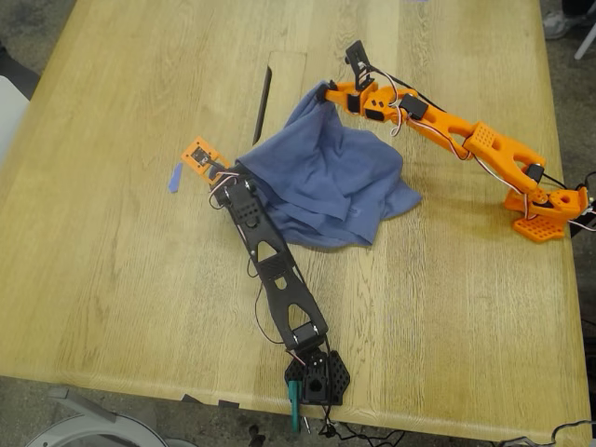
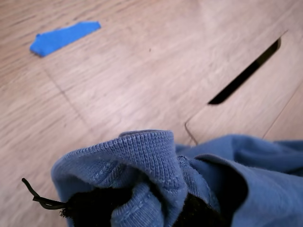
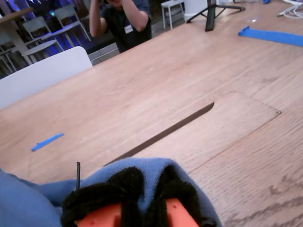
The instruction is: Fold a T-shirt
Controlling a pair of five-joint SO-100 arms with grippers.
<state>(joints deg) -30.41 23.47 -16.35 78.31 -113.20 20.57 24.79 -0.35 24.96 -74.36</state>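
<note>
First gripper (image 1: 235, 170): my first gripper, on the black arm, has its jaws clamped on a ribbed hem fold of the T-shirt (image 1: 321, 182); in the first wrist view the cloth (image 2: 156, 165) bunches right over the dark pads
Second gripper (image 1: 328, 91): my second gripper, on the orange arm, has its jaws closed together on another edge of the shirt, held raised at upper centre of the exterior view; in the second wrist view the fabric (image 3: 147, 168) drapes over the padded fingertips (image 3: 128, 184)
T-shirt place: crumpled heap at mid-frame of the exterior view, hanging between the two grips and resting on the wooden table (image 1: 121, 279) lower right of them
Key relation: the held edge runs diagonally from centre-left to upper centre of the exterior view; the bulk lies toward the exterior view's right of that line, so both arms are equally engaged and I judge they must spread apart along it
Nearby: cable slot (image 1: 264, 91) just beyond the cloth; blue tape scrap (image 1: 174, 177) at centre-left, well clear of the shirt
</note>
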